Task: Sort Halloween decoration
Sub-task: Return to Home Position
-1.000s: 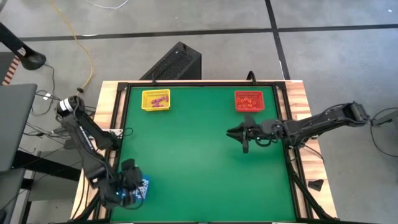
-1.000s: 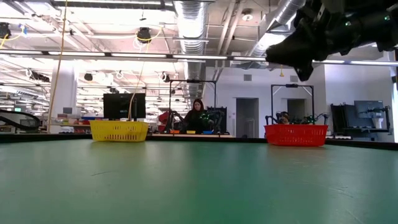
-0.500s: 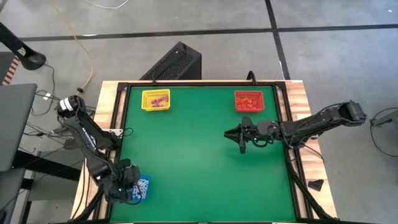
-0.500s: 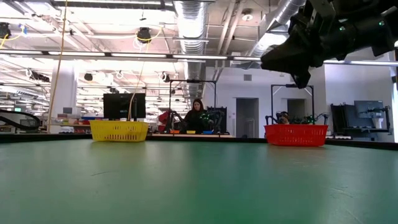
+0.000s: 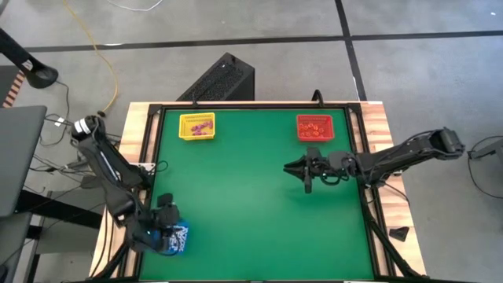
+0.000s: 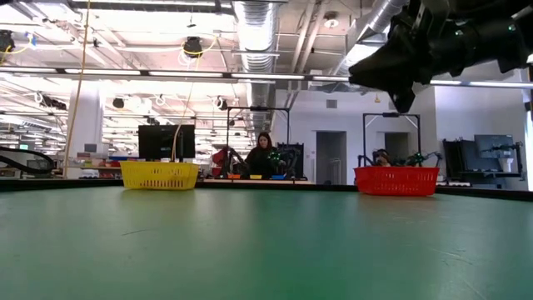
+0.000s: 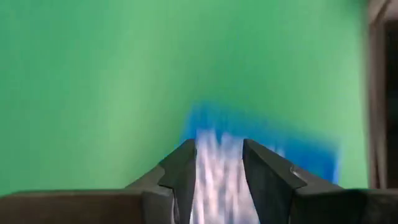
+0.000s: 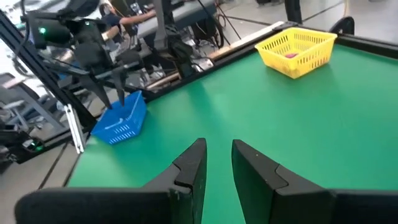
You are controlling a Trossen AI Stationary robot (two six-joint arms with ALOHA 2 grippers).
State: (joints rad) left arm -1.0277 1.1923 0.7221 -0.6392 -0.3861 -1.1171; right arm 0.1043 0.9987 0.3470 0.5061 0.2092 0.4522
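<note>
Halloween decoration [image 5: 314, 124] now lies only in the trays. Orange-red pieces are in the red tray [image 5: 299, 130] at 1 o'clock on the green table [image 5: 251, 228], and purple-pink pieces [image 5: 198, 126] are in the yellow tray [image 5: 181, 128] at 11 o'clock. White pieces [image 5: 181, 234] are in the blue tray [image 8: 122, 124] at 7 o'clock.

Over the last second the left gripper [image 7: 219, 143] has come down a little above the blue tray, opening partway from closed. Its fingers are narrowly parted, with nothing clamped between them. The right gripper [image 8: 217, 144] has barely shifted. It hangs in the air at 3 o'clock, just below the red tray in the high view, its fingers also narrow and empty.

No trinket shows on the bare green, so the sorting looks finished. What remains is for both arms to pull back to rest.
</note>
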